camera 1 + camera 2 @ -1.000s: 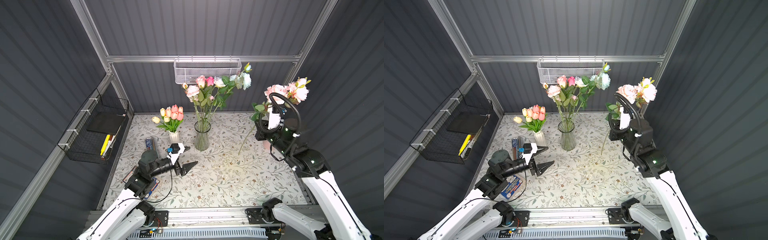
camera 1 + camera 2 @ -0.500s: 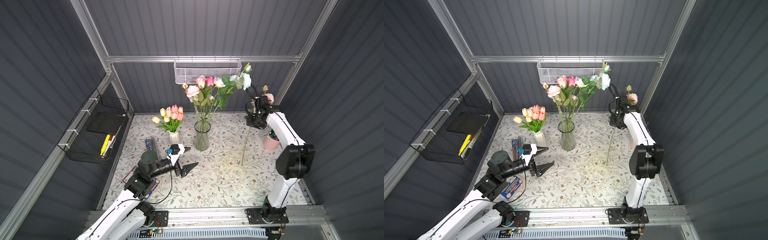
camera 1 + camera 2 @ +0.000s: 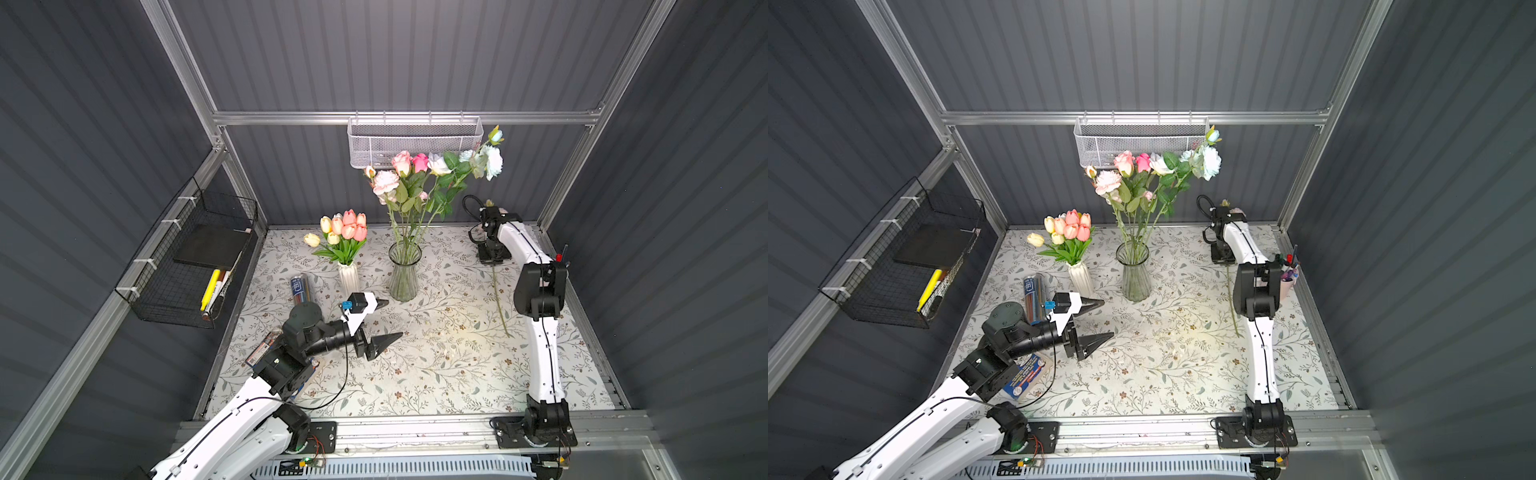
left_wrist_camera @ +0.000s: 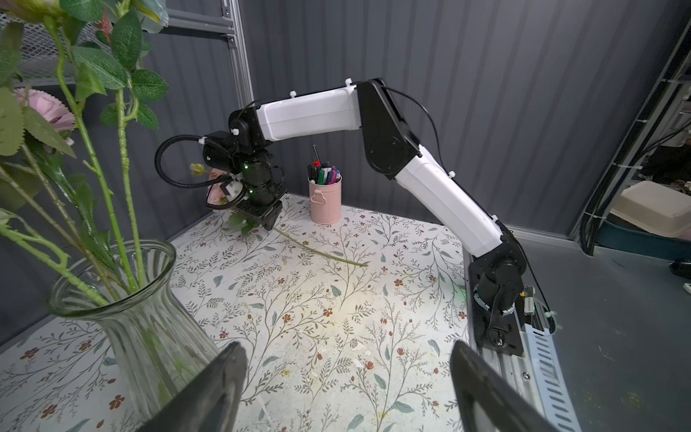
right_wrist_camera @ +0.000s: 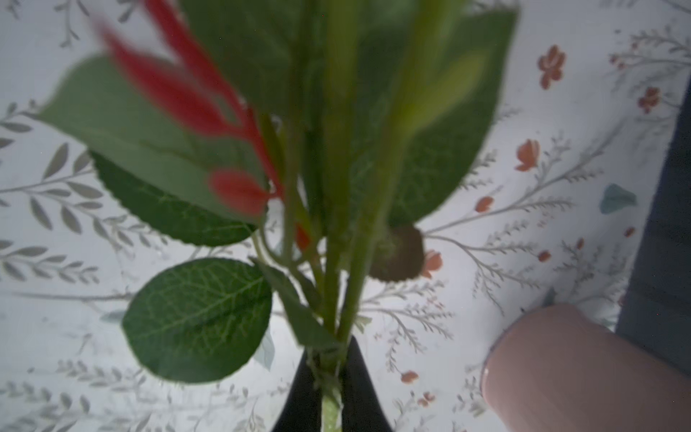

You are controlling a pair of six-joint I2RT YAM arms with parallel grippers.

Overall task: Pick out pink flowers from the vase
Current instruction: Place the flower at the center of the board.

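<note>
Pink flowers (image 3: 401, 164) rise just beyond our left claw (image 3: 394, 318), which hovers nearest us, spread wide and empty above the surface (image 3: 436, 365). They stand in the glass vase (image 3: 404, 274) among pale blue roses (image 3: 492, 160), with coral-pink tulips (image 3: 351, 226) in a white vase (image 3: 348, 278) just beside. Farthest back, next to the pink pen cup (image 4: 324, 204), our right claw (image 4: 267, 222) is clamped on another pink flower (image 4: 216, 193), its stem trailing along the surface.
</note>
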